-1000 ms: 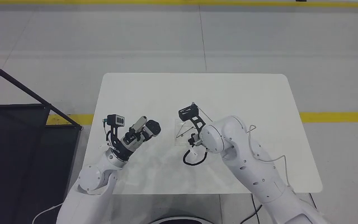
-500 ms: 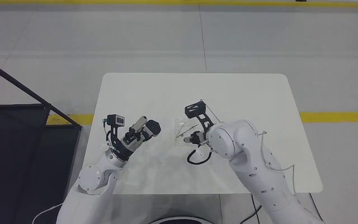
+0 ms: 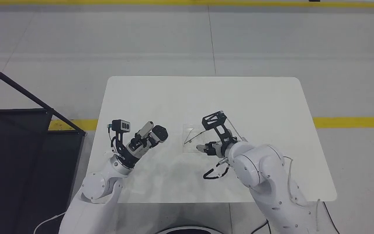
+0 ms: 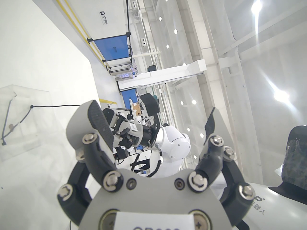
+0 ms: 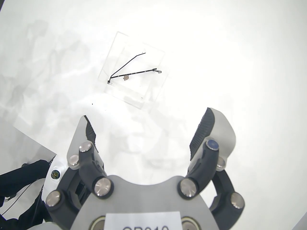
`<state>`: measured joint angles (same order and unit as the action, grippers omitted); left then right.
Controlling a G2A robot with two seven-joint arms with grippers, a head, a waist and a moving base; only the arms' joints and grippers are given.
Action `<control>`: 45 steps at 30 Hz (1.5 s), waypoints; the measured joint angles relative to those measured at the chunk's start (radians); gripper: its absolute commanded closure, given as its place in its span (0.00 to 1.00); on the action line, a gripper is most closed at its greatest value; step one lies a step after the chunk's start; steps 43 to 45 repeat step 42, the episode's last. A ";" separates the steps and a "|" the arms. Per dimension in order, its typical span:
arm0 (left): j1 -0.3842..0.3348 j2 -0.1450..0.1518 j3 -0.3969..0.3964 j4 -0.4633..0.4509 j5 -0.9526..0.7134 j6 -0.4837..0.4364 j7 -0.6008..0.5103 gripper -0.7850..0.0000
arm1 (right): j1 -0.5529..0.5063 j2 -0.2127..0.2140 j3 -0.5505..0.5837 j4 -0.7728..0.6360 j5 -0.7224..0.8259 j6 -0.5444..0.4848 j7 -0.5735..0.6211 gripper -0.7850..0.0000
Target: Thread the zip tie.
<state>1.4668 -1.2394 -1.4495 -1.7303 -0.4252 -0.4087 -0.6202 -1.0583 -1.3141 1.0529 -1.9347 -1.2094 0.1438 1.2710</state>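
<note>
Right fingers point(image 5: 200, 130), spread, drew back; zip tie point(image 5: 138, 73) seemingly unthreaded.

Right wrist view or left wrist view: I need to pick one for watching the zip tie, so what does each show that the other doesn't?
Right wrist view alone: the open right end effector and the full outline of the clear plate, seen from above. Left wrist view alone: the open left end effector, the right arm beyond it, and ceiling lights overhead. Both: the black zip tie, bent with its ends apart, lying on the plate on the white table.
</note>
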 measured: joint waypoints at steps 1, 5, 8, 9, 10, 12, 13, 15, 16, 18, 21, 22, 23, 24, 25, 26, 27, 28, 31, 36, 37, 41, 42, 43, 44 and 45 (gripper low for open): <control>0.000 0.000 0.000 0.000 0.000 0.000 0.000 0.00 | 0.000 0.000 0.000 0.000 0.000 0.000 0.000 0.00; 0.000 0.000 0.000 0.000 0.000 0.000 0.000 0.00 | 0.000 0.000 0.000 0.000 0.000 0.000 0.000 0.00; 0.000 0.000 0.000 0.000 0.000 0.000 0.000 0.00 | 0.000 0.000 0.000 0.000 0.000 0.000 0.000 0.00; 0.000 0.000 0.000 0.000 0.000 0.000 0.000 0.00 | 0.000 0.000 0.000 0.000 0.000 0.000 0.000 0.00; 0.000 0.000 0.000 0.000 0.000 0.000 0.000 0.00 | 0.000 0.000 0.000 0.000 0.000 0.000 0.000 0.00; 0.000 0.000 0.000 0.000 0.000 0.000 0.000 0.00 | 0.000 0.000 0.000 0.000 0.000 0.000 0.000 0.00; 0.000 0.000 0.000 0.000 0.000 0.000 0.000 0.00 | 0.000 0.000 0.000 0.000 0.000 0.000 0.000 0.00; 0.000 0.000 0.000 0.000 0.000 0.000 0.000 0.00 | 0.000 0.000 0.000 0.000 0.000 0.000 0.000 0.00; 0.000 0.000 0.000 0.000 0.000 0.000 0.000 0.00 | 0.000 0.000 0.000 0.000 0.000 0.000 0.000 0.00; 0.000 0.000 0.000 0.000 0.000 0.000 0.000 0.00 | -0.004 0.000 0.000 0.006 0.001 -0.003 -0.005 0.00; 0.000 0.000 0.000 0.000 0.000 0.000 0.000 0.00 | -0.018 0.002 0.020 0.030 0.047 -0.041 -0.035 0.00; 0.000 0.000 0.000 0.000 0.000 0.000 0.000 0.00 | -0.020 0.003 0.032 0.035 0.067 -0.056 -0.043 0.00; 0.000 0.000 0.000 0.000 0.000 0.000 0.000 0.00 | -0.021 0.004 0.042 0.039 0.083 -0.069 -0.049 0.00; 0.000 0.000 0.000 0.000 0.000 0.000 0.000 0.00 | -0.022 0.005 0.049 0.042 0.090 -0.075 -0.051 0.00; 0.000 0.000 0.000 0.000 0.000 0.000 0.000 0.00 | -0.022 0.005 0.050 0.042 0.091 -0.075 -0.052 0.00; 0.000 0.000 0.000 0.000 0.000 0.000 0.000 0.00 | -0.022 0.005 0.050 0.042 0.090 -0.075 -0.051 0.00; 0.000 0.000 0.000 0.000 0.000 0.000 0.000 0.00 | -0.022 0.005 0.049 0.042 0.089 -0.074 -0.051 0.00; 0.000 0.000 0.000 0.000 0.000 0.000 0.000 0.00 | -0.022 0.005 0.049 0.042 0.089 -0.074 -0.051 0.00; 0.000 0.000 0.000 0.000 0.000 0.000 0.000 0.00 | -0.021 0.005 0.049 0.042 0.089 -0.074 -0.051 0.00; 0.000 0.000 0.000 0.000 0.000 0.000 0.000 0.00 | -0.021 0.005 0.049 0.041 0.089 -0.074 -0.051 0.00; 0.000 0.000 0.000 0.000 0.000 0.000 0.000 0.00 | -0.021 0.005 0.049 0.041 0.089 -0.074 -0.051 0.00; 0.000 0.000 0.000 0.000 0.000 0.000 0.000 0.00 | -0.021 0.005 0.049 0.041 0.089 -0.074 -0.051 0.00; 0.000 0.000 0.000 0.000 0.000 0.000 0.000 0.00 | -0.021 0.005 0.049 0.041 0.089 -0.074 -0.051 0.00; 0.000 0.000 0.000 0.000 0.000 0.000 0.000 0.00 | -0.021 0.005 0.049 0.041 0.089 -0.074 -0.051 0.00; 0.000 0.000 0.000 0.000 0.000 0.000 0.000 0.00 | -0.021 0.005 0.049 0.041 0.089 -0.074 -0.051 0.00; 0.000 0.000 0.000 0.000 0.000 0.000 0.000 0.00 | -0.021 0.005 0.049 0.041 0.089 -0.074 -0.051 0.00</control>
